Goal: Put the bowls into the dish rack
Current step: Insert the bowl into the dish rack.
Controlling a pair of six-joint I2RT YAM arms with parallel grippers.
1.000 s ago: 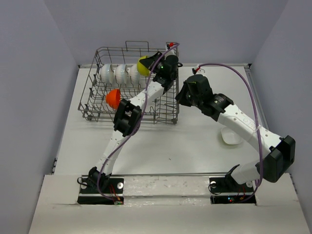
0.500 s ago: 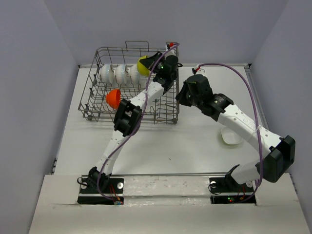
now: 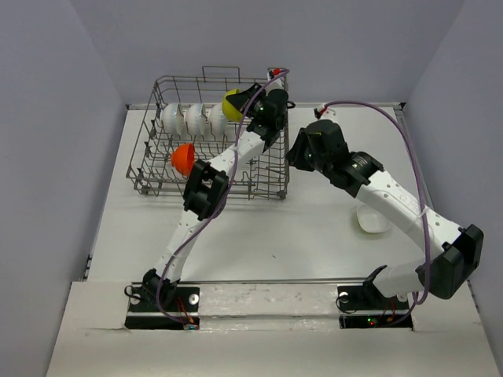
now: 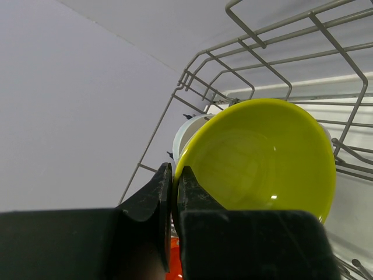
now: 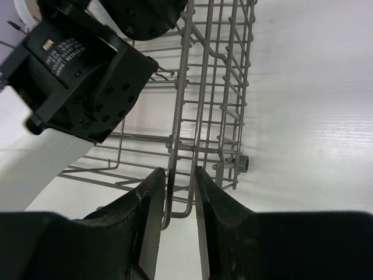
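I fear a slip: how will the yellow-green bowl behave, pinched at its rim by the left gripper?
The yellow-green bowl looks glossy, with a highlight inside, so it may be slippery. The left gripper pinches only its thin rim, so it could swing or tilt. Being round, it would probably rock or roll in the dish rack if dropped.

2 white arms [image 3: 179, 232], black joints, purple cables [image 3: 401, 141]
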